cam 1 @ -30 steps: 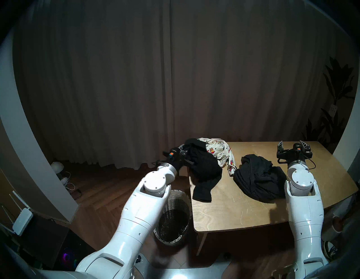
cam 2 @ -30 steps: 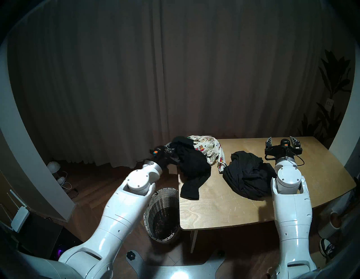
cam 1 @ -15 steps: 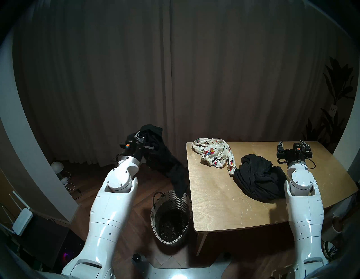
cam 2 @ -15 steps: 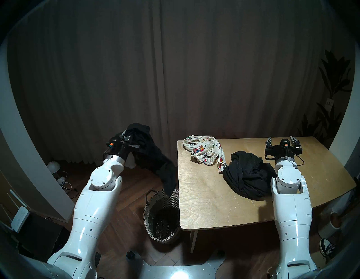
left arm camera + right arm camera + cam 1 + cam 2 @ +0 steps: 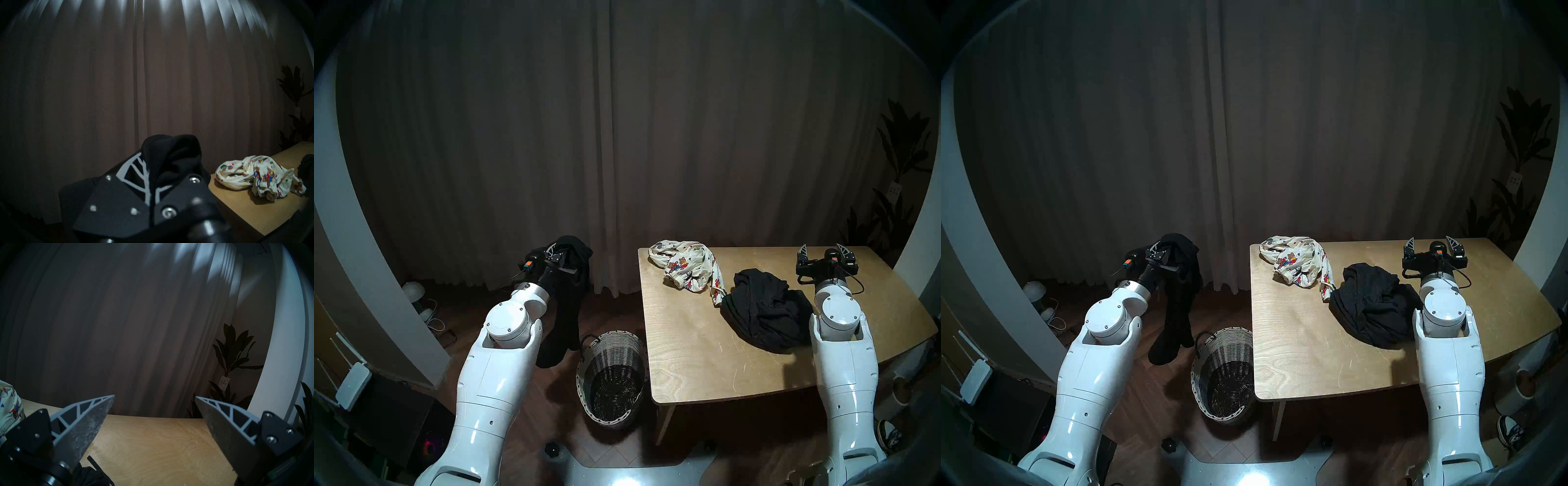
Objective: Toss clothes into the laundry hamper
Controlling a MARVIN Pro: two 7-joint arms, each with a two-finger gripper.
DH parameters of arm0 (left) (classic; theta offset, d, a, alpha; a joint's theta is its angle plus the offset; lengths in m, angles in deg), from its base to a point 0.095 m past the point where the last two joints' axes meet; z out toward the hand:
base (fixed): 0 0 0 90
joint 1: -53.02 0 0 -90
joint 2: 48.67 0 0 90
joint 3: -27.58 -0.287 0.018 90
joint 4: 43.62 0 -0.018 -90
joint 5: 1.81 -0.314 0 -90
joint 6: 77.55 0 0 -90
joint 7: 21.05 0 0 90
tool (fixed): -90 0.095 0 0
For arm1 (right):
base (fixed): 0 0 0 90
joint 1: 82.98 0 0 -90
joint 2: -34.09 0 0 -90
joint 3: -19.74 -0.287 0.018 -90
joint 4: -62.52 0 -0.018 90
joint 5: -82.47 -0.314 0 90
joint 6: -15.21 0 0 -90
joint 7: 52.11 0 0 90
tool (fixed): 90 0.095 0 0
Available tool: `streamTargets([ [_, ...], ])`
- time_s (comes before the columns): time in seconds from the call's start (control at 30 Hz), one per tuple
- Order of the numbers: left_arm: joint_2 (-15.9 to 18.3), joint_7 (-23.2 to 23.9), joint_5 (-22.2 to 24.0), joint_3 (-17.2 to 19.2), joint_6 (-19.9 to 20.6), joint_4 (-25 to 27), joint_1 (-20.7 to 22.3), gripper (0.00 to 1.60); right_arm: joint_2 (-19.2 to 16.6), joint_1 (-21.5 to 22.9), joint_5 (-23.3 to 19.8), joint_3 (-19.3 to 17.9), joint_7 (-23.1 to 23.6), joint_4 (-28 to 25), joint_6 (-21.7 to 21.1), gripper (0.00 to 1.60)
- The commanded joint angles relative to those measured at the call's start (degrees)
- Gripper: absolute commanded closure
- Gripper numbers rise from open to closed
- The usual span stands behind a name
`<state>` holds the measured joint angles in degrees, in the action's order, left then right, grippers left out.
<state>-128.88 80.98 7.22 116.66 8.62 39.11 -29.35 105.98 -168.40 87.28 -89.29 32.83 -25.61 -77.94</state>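
Observation:
My left gripper (image 5: 559,251) (image 5: 1165,247) is shut on a black garment (image 5: 565,305) (image 5: 1178,305) (image 5: 175,157), which hangs limp over the floor to the left of the laundry hamper (image 5: 612,376) (image 5: 1224,373). The woven hamper stands on the floor against the table's left edge, its dark inside showing. On the wooden table (image 5: 704,366) (image 5: 1307,363) lie a cream bear-print garment (image 5: 687,268) (image 5: 1297,261) (image 5: 254,174) at the far left and a charcoal garment (image 5: 762,309) (image 5: 1372,305) in the middle. My right gripper (image 5: 823,251) (image 5: 1430,245) (image 5: 154,402) hovers open over the table's far right.
Curtains (image 5: 619,135) hang behind the table. A white lamp (image 5: 413,290) and cables lie on the floor at far left, a router (image 5: 351,385) stands at left, and a plant (image 5: 901,163) is in the right corner. A shoe (image 5: 887,436) shows at lower right.
My left arm swung left off the table, dragging the black garment off the table and past the hamper; it now hangs straight down left of the hamper. The right arm stayed still.

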Motion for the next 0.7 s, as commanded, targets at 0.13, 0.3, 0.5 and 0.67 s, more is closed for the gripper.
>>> streamTargets([
  [0.13, 0.4, -0.8, -0.5, 1.1, -0.5, -11.9, 7.8, 1.60, -0.3, 0.5, -0.1, -0.1, 0.1, -1.3, 0.6, 0.00],
  [0.3, -0.7, -0.4, 0.0, 0.6, -1.5, -10.4, 8.7, 1.60, -0.4, 0.6, -0.1, -0.1, 0.0, -1.2, 0.5, 0.00],
  [0.5, -1.0, 0.4, 0.8, 0.9, -5.0, -5.4, 11.5, 1.60, -0.4, 0.7, 0.0, 0.0, -0.1, -0.9, 0.4, 0.00],
  [0.67, -1.7, 1.9, 1.6, 0.6, -8.8, -2.6, 13.3, 1.60, -0.4, 0.7, 0.0, 0.1, -0.2, -0.8, 0.4, 0.00],
])
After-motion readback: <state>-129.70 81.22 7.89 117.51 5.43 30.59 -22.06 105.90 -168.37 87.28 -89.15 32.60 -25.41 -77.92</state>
